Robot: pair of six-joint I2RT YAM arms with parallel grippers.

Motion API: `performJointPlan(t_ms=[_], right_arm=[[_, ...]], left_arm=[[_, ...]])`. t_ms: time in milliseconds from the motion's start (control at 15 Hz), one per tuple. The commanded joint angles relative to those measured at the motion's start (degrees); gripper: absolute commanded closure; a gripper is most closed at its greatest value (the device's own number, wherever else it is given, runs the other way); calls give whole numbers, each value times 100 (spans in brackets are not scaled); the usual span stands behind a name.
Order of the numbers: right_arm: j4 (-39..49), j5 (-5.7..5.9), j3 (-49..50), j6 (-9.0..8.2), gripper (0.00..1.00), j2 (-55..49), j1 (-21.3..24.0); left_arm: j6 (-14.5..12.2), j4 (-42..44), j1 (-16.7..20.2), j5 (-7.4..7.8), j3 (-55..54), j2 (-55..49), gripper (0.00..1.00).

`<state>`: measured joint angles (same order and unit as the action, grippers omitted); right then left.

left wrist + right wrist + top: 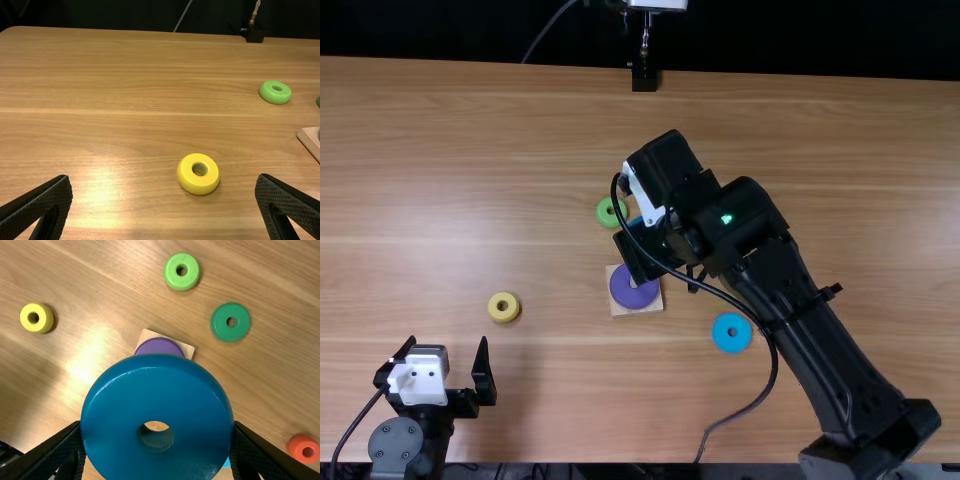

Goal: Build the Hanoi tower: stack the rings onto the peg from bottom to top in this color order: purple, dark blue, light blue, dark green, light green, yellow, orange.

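Rings: seven. One purple [639, 294] on the single wooden base [622, 309]; one dark blue [112, 427] clamped in right gripper's [650, 250] jaws. Five loose on desk [430, 180]: light blue [724, 345], dark green [221, 330], light green [604, 213], yellow [496, 312], orange [297, 444]. Left gripper [447, 343]: jaws apart, beside yellow.

A purple ring [638, 292] lies on a pale square base [618, 311] on a wooden table [470, 200]. From the purple ring, a yellow ring [498, 316] is left, a light green ring [604, 213] beyond, a light blue ring [720, 333] right and nearer. The right gripper [660, 248] partly hides it; the left gripper [447, 345], fingers apart, is nearer and well left.
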<state>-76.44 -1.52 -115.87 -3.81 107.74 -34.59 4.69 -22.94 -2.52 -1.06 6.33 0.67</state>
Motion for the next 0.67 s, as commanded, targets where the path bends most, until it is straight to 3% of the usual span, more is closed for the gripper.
performJointPlan(t_ms=[0,267,400,600], right_arm=[[13,-17,-93,-51,97,186,-92],[13,-17,-93,-51,97,317,-92],[2,-17,-84,-357,97,335,-101],[2,-17,-5,-431,97,414,-153]], left_arm=[[-26,-448,24,43,-633,-67,0],[-26,-448,24,43,-633,-67,0],[-26,-448,24,43,-633,-67,0],[-26,-448,24,43,-633,-67,0]])
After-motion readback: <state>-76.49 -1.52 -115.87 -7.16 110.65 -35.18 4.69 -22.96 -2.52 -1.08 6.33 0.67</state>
